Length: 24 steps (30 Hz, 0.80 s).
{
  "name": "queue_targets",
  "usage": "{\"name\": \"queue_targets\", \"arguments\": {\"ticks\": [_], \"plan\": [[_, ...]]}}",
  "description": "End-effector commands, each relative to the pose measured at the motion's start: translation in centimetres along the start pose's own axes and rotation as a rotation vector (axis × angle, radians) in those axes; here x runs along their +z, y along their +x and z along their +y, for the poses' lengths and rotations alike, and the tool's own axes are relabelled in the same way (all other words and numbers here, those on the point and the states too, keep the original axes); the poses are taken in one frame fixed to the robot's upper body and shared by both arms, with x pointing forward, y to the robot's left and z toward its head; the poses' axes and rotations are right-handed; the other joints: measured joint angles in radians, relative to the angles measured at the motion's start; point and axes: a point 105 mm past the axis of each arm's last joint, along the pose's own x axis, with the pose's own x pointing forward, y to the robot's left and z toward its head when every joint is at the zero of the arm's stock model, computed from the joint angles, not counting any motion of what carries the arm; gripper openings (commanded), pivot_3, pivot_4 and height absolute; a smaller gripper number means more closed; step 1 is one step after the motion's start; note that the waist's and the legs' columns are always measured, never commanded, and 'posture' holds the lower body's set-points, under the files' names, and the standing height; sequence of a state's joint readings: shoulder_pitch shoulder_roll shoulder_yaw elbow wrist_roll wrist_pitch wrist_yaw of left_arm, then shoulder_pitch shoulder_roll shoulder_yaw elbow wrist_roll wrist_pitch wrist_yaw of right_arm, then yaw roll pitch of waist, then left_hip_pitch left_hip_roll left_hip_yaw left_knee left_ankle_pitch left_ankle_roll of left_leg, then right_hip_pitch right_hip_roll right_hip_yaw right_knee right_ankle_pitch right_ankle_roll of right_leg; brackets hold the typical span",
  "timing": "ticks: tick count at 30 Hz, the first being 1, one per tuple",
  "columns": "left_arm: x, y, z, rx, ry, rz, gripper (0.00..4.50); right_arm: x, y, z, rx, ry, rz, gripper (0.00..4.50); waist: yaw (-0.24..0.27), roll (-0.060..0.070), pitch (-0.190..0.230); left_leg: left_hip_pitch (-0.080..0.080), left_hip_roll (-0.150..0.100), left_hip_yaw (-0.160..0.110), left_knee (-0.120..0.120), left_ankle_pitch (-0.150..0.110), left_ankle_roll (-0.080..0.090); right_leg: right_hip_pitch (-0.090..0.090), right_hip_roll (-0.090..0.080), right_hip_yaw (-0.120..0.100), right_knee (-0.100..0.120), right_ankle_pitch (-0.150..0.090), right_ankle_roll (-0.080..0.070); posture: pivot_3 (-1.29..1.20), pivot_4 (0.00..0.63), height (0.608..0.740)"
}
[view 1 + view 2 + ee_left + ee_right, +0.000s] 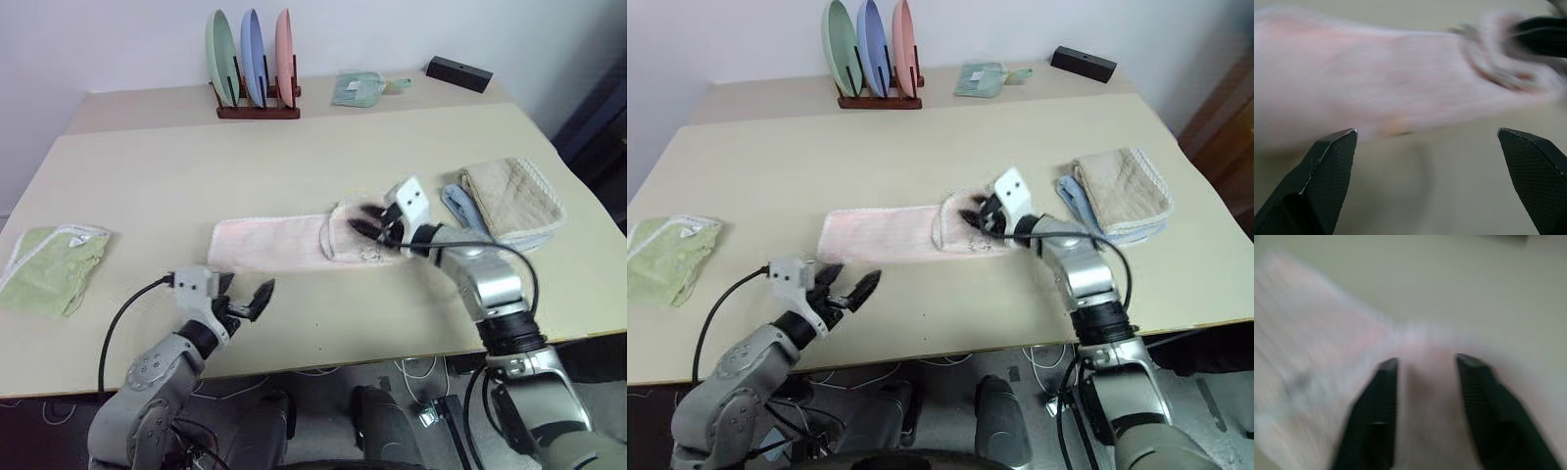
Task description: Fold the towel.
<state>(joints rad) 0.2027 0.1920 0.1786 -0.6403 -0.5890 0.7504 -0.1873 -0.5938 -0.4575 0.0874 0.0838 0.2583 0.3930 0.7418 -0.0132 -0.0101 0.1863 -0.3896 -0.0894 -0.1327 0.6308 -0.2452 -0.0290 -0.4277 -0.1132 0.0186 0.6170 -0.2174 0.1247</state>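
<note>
Head views: the towel point(279, 243) lies as a long strip mid-table point(294, 166); the right gripper point(377, 227) sits at its turned-over right end, the left gripper point(247, 298) hangs spread just short of the near edge. Left wrist view: fingers point(1327, 166) wide apart, empty; approach the hem squarely. Right wrist view: jaws parted over pink cloth, gripping nothing; pinch both layers before carrying the fold leftward

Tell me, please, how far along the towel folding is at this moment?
Done: the towel lies as a long narrow strip, its right end flipped over. In hand: the right gripper sits on that flipped end, fingers parted; the left gripper hangs open nearby. Left: folding the strip shorter.
</note>
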Motion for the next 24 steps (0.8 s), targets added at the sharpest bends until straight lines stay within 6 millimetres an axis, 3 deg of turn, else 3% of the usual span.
{"name": "queue_targets", "arguments": {"ticks": [1,3,8,11,14,21,24], "plan": [[0.2,-0.8,1.0,0.088,-0.157,-0.004,4.5,5.6,-0.6,2.0,0.145,-0.109,-0.168,3.44,0.001,0.0,0.0,0.0,0.0,0.0,0.0,0.0,0.0,0.0,0.0,0.0,0.0,0.0,0.0,0.0,0.15,0.74],[0.1,-0.5,1.5,0.116,-0.283,-0.004,4.5,6.8,-1.0,3.9,0.247,-0.11,-0.209,4.44,0.003,-0.001,-0.001,0.0,0.0,-0.001,0.0,0.0,0.0,0.001,0.0,-0.001,0.0,0.0,0.0,0.0,0.15,0.74],[1.0,1.1,3.2,0.205,-0.606,-0.07,4.5,6.8,-1.7,6.5,0.355,-0.11,-0.207,4.44,0.019,-0.002,-0.001,0.0,0.0,-0.002,0.002,0.0,0.0,0.003,0.0,-0.001,0.0,0.0,0.0,0.0,0.15,0.74],[1.4,3.2,3.1,0.195,-0.653,-0.039,4.5,6.1,-1.7,7.6,0.377,-0.103,-0.184,4.44,0.026,-0.001,-0.001,0.0,-0.001,-0.001,0.003,0.0,0.0,0.003,0.0,-0.001,0.0,0.0,0.0,0.0,0.15,0.74],[1.7,4.4,2.9,0.185,-0.656,-0.014,3.63,5.5,-1.7,8.4,0.397,-0.098,-0.165,4.5,0.027,-0.002,-0.001,0.0,-0.001,0.0,0.004,0.0,0.0,0.003,0.0,-0.001,0.0,0.0,0.0,0.0,0.15,0.74],[2.7,5.3,3.2,0.177,-0.675,-0.037,0.05,4.2,-1.8,9.0,0.395,-0.089,-0.116,4.5,0.027,-0.002,-0.001,0.0,-0.002,0.0,0.004,0.0,0.0,0.003,0.0,0.0,-0.001,0.0,0.0,0.0,0.15,0.74],[6.6,4.2,4.2,0.145,-0.626,-0.221,0.05,3.5,-2.0,8.9,0.373,-0.078,-0.093,4.5,0.026,-0.003,-0.001,0.0,-0.001,0.0,0.003,0.0,0.0,0.003,0.0,0.0,-0.001,0.0,0.0,0.0,0.15,0.74]]}}
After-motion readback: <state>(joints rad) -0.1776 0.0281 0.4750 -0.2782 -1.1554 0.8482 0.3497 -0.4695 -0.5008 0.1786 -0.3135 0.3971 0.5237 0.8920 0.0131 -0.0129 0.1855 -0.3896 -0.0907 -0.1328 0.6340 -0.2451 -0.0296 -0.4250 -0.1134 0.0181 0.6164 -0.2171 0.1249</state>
